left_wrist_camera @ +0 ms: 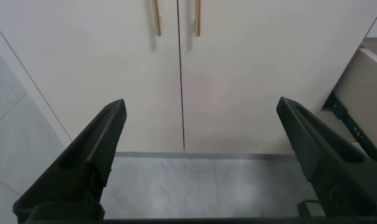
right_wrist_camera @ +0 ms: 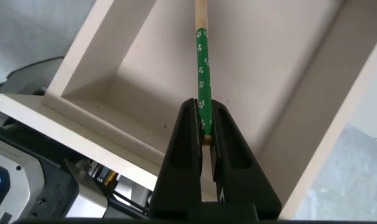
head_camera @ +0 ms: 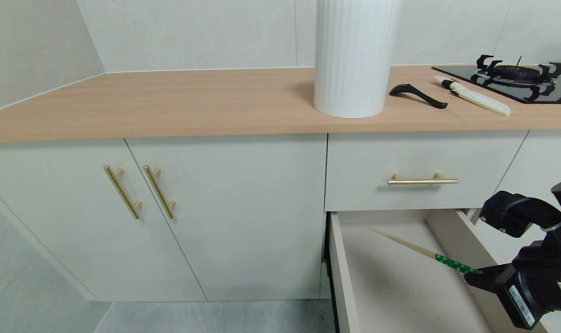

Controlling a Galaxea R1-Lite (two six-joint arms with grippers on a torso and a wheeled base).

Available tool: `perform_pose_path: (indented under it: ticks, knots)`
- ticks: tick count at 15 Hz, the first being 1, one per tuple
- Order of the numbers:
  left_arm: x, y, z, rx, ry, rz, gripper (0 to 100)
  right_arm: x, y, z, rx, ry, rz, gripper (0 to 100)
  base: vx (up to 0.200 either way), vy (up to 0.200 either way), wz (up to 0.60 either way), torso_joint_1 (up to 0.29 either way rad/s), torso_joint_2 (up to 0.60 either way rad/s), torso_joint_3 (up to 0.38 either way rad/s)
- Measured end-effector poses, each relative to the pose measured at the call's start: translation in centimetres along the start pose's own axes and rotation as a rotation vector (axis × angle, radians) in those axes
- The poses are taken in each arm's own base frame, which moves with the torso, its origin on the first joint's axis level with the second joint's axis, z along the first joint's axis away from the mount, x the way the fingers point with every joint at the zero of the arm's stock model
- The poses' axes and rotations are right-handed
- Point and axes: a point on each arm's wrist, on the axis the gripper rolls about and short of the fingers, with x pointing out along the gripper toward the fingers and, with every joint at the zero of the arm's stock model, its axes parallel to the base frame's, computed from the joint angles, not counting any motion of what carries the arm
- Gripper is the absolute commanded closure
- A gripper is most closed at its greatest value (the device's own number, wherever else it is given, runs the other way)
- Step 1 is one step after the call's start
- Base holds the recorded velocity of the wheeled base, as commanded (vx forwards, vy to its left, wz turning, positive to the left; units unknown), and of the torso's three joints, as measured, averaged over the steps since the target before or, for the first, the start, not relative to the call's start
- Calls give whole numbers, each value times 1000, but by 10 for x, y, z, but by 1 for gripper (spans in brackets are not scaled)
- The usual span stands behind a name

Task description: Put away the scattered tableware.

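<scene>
A wooden countertop [head_camera: 169,101] is seen across the head view, with two cabinet doors [head_camera: 234,217] shut beneath it, each fitted with a brass handle. Under the countertop's right part a shut drawer front [head_camera: 423,157] is set, and below that an open drawer [head_camera: 338,259] is drawn out. A tall white ribbed cylinder [head_camera: 352,55] is stood near the countertop's front edge, right of its middle. A black hob [head_camera: 465,74] is set into the back right corner. The left gripper [left_wrist_camera: 201,106] is held low before the shut cabinet doors, its fingers spread wide with nothing between them. The right gripper [head_camera: 470,276] is placed at the open drawer's right wall, toward its front, and its fingers are clamped upon the green end of a chopstick [head_camera: 423,250]. Between cylinder and hob a white knife [head_camera: 474,96] is laid slantwise, and a black-handled utensil [head_camera: 421,96] is laid just beside it, apart from both neighbours. The chopstick is held aslant over the drawer's floor, its bare wooden tip pointed toward the back left corner; whether that tip touches the floor cannot be told
</scene>
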Motion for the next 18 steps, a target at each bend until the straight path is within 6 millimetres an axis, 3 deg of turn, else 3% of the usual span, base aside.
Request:
perform_pose_path:
  ticks: [3, 9, 14, 18]
  knots:
    - [0, 0, 0, 0, 0, 0, 0, 27, 2, 7, 43, 65, -20, 100, 0, 0, 0, 0, 0, 0]
    - [0, 0, 0, 0, 0, 0, 0, 114, 9, 35, 300, 9, -99, 100, 0, 0, 0, 0, 0, 0]
    - [0, 0, 0, 0, 0, 1, 0, 170, 15, 26, 334, 55, -123, 100, 0, 0, 0, 0, 0, 0]
    - [0, 0, 0, 0, 0, 0, 0, 197, 18, 12, 321, 136, -135, 100, 0, 0, 0, 0, 0, 0]
